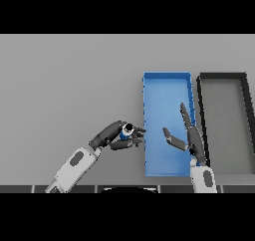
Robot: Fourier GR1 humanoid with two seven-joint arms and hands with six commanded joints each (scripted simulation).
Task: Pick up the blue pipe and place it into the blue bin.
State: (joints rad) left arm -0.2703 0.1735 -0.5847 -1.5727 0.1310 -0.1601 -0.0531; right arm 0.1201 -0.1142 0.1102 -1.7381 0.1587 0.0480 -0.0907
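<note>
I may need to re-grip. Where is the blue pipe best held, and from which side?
Grip the blue pipe across its short body, coming from the left, as the left hand does now with fingers curled round it. Its open end points up, leaving the sides free.

White and grey forearms, oval grey inlays; dark left hand [115,135], dark right hand [191,135]

Count: one blue pipe [126,131], one blue bin [167,80], one black bin [221,76], all on one grey table [69,80]. Two robot hands in view: left hand [117,135], right hand [189,135]. Two bins total, side by side.
</note>
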